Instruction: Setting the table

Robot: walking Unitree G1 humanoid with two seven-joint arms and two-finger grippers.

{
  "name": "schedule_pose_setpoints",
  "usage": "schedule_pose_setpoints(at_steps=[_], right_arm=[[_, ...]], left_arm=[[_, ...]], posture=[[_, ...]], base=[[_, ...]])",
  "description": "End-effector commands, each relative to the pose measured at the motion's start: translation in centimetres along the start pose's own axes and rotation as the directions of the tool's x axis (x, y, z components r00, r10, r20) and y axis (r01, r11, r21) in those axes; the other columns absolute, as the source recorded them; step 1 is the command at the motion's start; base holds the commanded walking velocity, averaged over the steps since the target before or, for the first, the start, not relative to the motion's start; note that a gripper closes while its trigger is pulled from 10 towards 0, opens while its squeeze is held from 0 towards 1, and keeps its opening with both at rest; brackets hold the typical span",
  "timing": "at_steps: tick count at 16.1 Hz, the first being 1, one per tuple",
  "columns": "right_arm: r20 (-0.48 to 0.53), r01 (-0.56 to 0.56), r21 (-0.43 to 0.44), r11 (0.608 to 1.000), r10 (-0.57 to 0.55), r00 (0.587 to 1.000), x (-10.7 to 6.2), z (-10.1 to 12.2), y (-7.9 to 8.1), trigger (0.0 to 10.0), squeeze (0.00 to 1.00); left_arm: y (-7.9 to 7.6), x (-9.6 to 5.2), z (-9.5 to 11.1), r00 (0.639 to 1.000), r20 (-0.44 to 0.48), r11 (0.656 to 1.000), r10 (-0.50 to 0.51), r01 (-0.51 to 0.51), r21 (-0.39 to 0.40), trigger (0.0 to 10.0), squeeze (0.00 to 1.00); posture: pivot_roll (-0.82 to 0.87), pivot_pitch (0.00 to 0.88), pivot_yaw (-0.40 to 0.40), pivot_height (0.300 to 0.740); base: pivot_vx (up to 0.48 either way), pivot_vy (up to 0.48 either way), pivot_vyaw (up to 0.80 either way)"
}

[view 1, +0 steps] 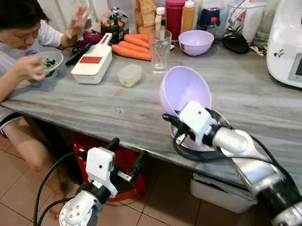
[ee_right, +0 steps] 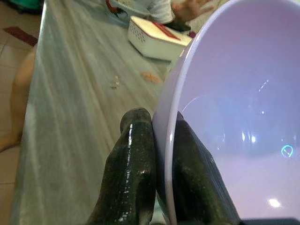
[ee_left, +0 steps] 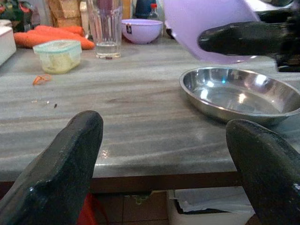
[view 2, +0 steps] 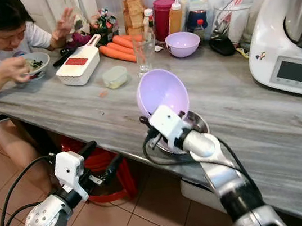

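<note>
Between right gripper (ee_right: 157, 154) jaws: lilac bowl (view 1: 182, 88) rim.

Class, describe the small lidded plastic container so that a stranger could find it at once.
Start at the grey marble counter. Go to the clear drinking glass; the small lidded plastic container sits beside it, nearer the white grater. Alone among its neighbours, it is squat, translucent and pale green.
</note>
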State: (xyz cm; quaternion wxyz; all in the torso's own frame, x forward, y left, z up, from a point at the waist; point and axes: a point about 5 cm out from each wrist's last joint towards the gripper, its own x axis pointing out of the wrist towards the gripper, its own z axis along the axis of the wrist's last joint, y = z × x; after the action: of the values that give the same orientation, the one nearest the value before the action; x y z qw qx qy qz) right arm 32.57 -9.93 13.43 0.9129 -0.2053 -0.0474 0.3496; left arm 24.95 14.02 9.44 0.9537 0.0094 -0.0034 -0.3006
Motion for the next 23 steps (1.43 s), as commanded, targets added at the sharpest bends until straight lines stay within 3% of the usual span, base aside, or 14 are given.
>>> schedule_pose_setpoints(at_steps=[1,4,5,8,11,12,23], right_arm=[[0.017,-0.027,-0.017,0.999,0.028,0.999,0.4,0.3,0.0,10.0,0.0],[0.032,-0.085,-0.078,0.993,0.088,0.996,1.9,0.6,-0.2,10.0,0.0],[0.032,-0.105,-0.084,0.991,0.108,0.994,2.4,0.4,-0.4,10.0,0.04],[-0.009,-0.146,-0.127,0.981,0.146,0.989,2.9,-0.4,-0.3,10.0,0.11],[-0.029,-0.172,-0.143,0.975,0.169,0.985,3.1,-0.9,-0.2,10.0,0.11],[-0.042,-0.172,-0.152,0.973,0.168,0.985,3.2,-1.2,-0.2,10.0,0.97],[-0.085,-0.104,-0.219,0.97,0.087,0.993,3.0,-2.1,-1.1,10.0,1.0]], left_arm=[[-0.1,-0.2,0.2,1.0,-0.001,1.0,-0.013,0.013,0.0,10.0,0.0],[-0.2,-0.3,0.3,1.0,-0.003,1.0,-0.02,0.02,0.0,10.0,0.0],[-0.3,-0.3,0.4,1.0,-0.004,1.0,-0.022,0.022,0.0,10.0,0.0],[-0.4,-0.3,0.5,1.0,-0.005,1.0,-0.024,0.024,-0.001,10.0,0.0],[-0.6,-0.4,0.6,1.0,-0.008,1.0,-0.022,0.022,-0.003,10.0,0.0],[-0.6,-0.3,0.6,1.0,-0.009,1.0,-0.019,0.019,-0.005,10.0,0.0],[-0.7,-0.2,0.8,1.0,-0.007,1.0,-0.026,0.026,-0.016,10.0,0.0]], posture=[[0.03,0.037,-0.039,0.74],[0.05,0.047,-0.038,0.74],[0.05,0.051,-0.038,0.74],[0.06,0.056,-0.037,0.74],[0.07,0.066,-0.042,0.74],[0.07,0.066,-0.042,0.74],[0.07,0.068,-0.039,0.74]], base=[[0.0,0.0,0.0],[0.0,0.0,0.0],[0.0,0.0,0.0],[0.0,0.0,0.0],[0.0,0.0,0.0],[0.0,0.0,0.0],[0.0,0.0,0.0]])
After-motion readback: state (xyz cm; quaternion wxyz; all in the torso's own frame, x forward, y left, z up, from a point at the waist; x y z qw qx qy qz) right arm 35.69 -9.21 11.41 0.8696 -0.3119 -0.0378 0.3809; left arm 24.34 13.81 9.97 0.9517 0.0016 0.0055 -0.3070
